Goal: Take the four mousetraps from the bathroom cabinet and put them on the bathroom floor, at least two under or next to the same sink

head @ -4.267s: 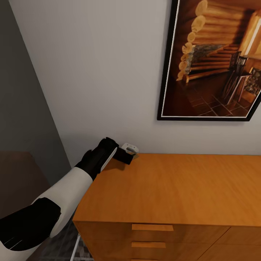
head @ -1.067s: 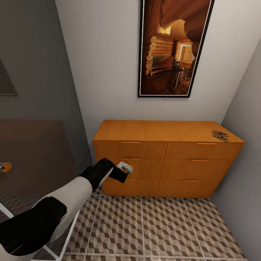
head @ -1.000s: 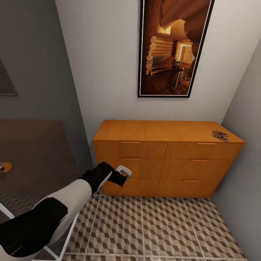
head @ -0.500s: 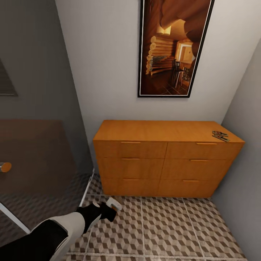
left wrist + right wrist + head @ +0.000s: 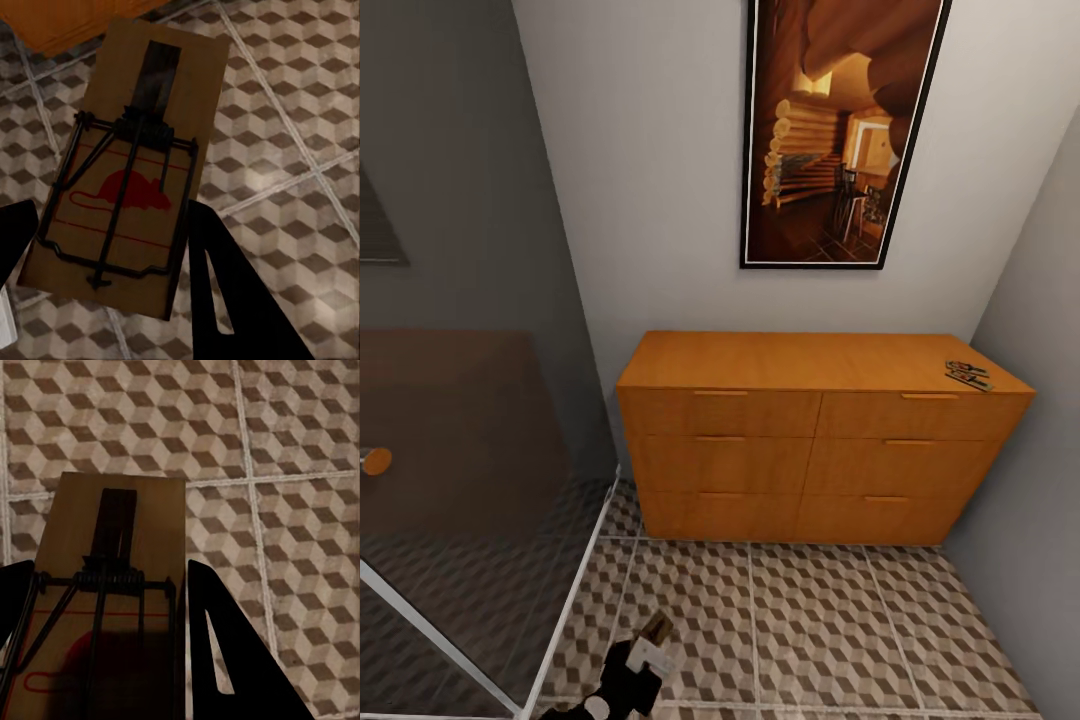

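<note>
Now carrying: left gripper (image 5: 109,225) pinches a mousetrap (image 5: 127,165), right gripper (image 5: 105,585) pinches another mousetrap (image 5: 112,585), both over the bathroom floor (image 5: 810,620). Two more mousetraps (image 5: 967,376) sit on the cabinet (image 5: 810,440). Next, I judge: lower and release near the sink.

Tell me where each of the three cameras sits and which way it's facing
Head view: on the head, facing forward and down at the cabinet, picture and floor; left hand shows low.
Left wrist view: looks along the left hand's fingers at a held mousetrap over tiles.
Right wrist view: along the right hand, another mousetrap over tiles.
Shared: both wrist views show a gripped trap and floor.
</note>
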